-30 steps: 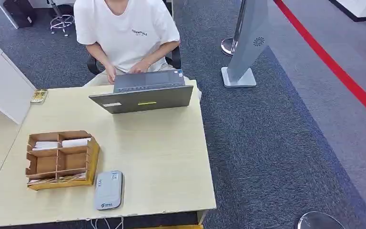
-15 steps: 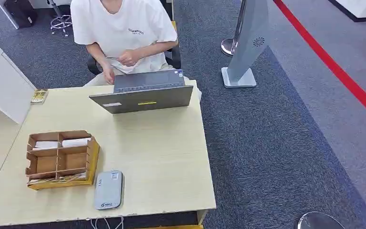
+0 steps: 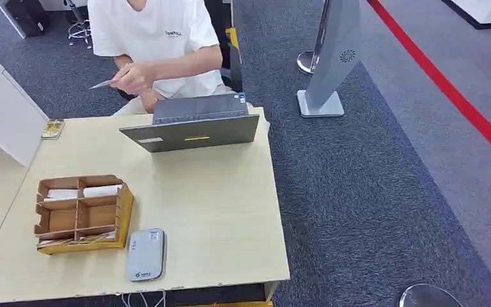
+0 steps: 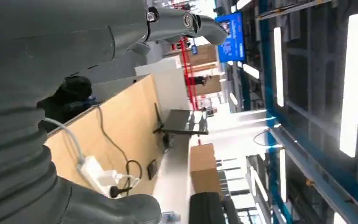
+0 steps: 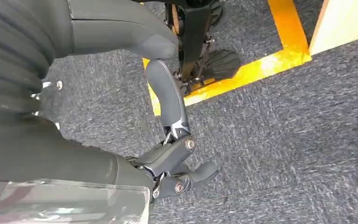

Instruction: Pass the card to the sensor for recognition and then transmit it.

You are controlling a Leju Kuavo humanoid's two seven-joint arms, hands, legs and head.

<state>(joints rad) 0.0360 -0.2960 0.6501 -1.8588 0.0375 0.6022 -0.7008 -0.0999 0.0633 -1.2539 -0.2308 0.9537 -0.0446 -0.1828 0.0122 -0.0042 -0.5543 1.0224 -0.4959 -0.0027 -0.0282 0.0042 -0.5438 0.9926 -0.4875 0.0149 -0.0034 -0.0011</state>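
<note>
Grey rounded-slab sensor (image 3: 146, 254), wooden table (image 3: 217, 211)

Wooden desk (image 3: 217, 211) carries an open grey laptop (image 3: 192, 125) at 12 o'clock and a partitioned cardboard organizer (image 3: 80, 214) at 9 o'clock. A seated person in a white shirt (image 3: 150, 32) faces the laptop. A red floor line (image 3: 447, 86) runs at 2 o'clock

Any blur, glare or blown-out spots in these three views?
Head view: evenly lit, sharp, except the motion-blurred person's hand holding the card. Left wrist view: ceiling light strips blown out, left hand dark against them. Right wrist view: carpet sharp, soft shadows, glare on the yellow floor tape and clear plastic.
</note>
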